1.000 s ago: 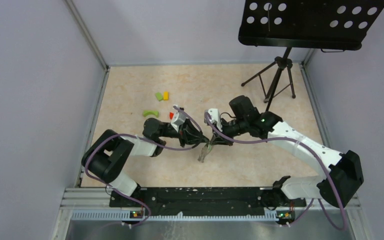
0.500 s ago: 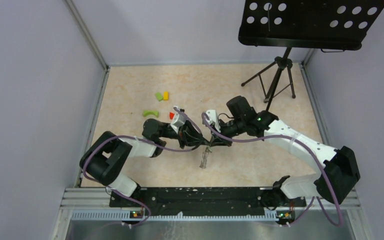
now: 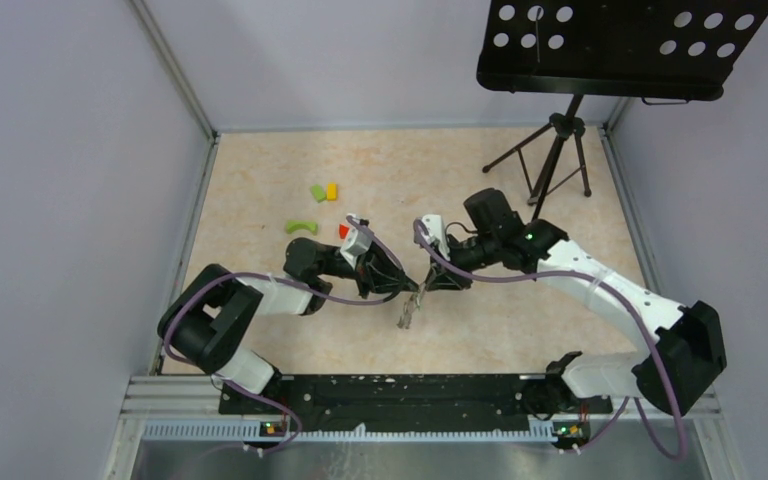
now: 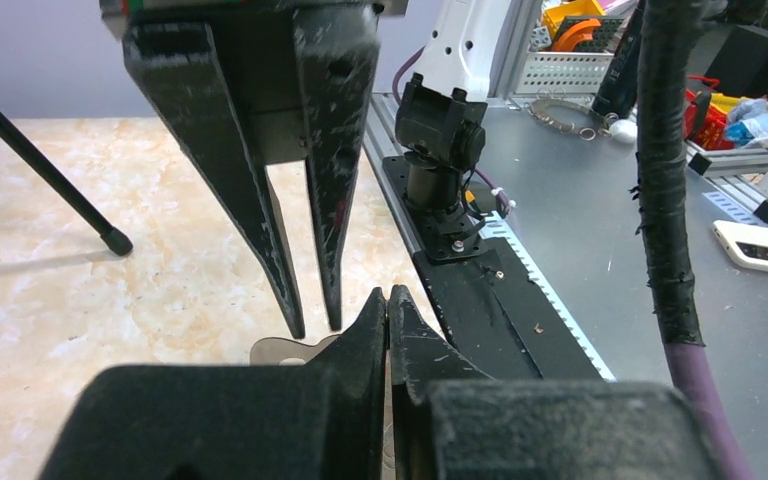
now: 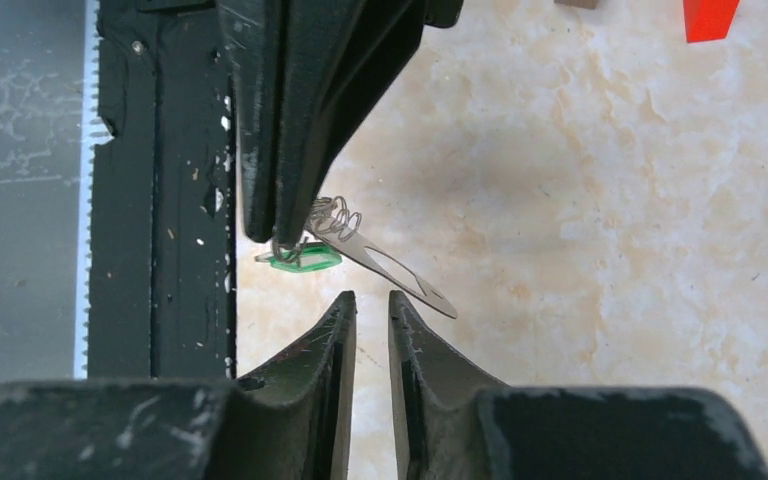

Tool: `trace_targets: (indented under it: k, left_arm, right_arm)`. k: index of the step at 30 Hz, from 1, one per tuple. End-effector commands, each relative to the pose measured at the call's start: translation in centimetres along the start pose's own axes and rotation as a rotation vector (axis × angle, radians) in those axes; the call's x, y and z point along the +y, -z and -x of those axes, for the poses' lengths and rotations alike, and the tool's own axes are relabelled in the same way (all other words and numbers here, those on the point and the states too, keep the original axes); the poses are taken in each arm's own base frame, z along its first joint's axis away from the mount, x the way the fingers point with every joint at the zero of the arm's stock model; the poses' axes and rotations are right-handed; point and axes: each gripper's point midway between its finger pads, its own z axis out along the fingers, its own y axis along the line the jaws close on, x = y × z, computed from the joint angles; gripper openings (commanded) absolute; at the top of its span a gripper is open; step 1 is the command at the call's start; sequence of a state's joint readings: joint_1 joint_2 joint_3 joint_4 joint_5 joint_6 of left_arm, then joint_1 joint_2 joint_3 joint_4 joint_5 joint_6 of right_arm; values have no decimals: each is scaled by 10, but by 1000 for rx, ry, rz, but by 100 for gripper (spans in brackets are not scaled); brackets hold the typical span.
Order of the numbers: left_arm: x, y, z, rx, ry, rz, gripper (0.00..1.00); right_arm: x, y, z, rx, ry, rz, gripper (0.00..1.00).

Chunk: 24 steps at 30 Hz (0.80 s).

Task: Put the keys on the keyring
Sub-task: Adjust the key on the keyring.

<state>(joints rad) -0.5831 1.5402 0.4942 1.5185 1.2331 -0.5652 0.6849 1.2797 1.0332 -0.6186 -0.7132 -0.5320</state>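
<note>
My left gripper [image 3: 406,289] hangs above the floor with its jaws pressed shut; its fingertips [image 5: 280,238] pinch a thin coiled wire loop, the keyring [image 5: 336,217]. A long flat silver key [image 5: 400,276] and a small green tag [image 5: 301,258] dangle from the loop. In the top view the bunch of keys [image 3: 407,313] hangs below both grippers. My right gripper [image 5: 372,297] faces it from the right, its jaws a little apart with nothing between them, just short of the key. In the left wrist view the right gripper's fingers [image 4: 300,290] point down right in front of my shut left gripper [image 4: 388,293].
Small blocks lie behind the left arm: green [image 3: 317,192], yellow [image 3: 331,190], a green arch [image 3: 301,227] and red [image 3: 344,231]. A black music stand [image 3: 620,45] on a tripod [image 3: 552,160] fills the back right. The black base rail [image 3: 390,392] runs along the near edge.
The right gripper's jaws have parted slightly from shut, and it has drawn back a little to the right. The left gripper still holds the hanging bunch, which swung slightly.
</note>
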Motion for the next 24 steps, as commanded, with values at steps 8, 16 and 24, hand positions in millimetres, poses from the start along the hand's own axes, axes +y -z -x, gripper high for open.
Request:
trace_targets:
  k: [8,16,24]
  left_arm:
    - [-16,-3,40,-98,-323,-44,0]
    - [-15,-3,41,-105,-329,-34,0]
    - [-15,-2,38,-100,-324,-35,0]
  right_arm:
    - [25,3,19,-112,-5,149,27]
    - [27,-2,18,-114,-28,184,25]
    - [19,-1,19,-100,-20,141,22]
